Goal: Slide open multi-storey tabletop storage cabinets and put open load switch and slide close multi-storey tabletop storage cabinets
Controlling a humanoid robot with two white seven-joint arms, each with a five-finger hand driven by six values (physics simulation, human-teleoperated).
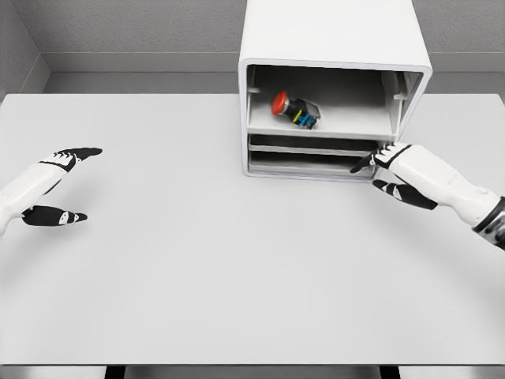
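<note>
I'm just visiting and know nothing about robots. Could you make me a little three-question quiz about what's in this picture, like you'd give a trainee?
1. True or false: the load switch with the red cap lies on the table in front of the cabinet.
2. Which hand is at the cabinet's lower drawers: A) left hand, B) right hand, C) neither?
3. Fill in: the left hand's fingers are ____ and hold nothing.

Key
1. False: it lies inside the cabinet's top compartment.
2. B: it is at the lower right front corner; the left hand is far off over the table.
3. Open.
</note>
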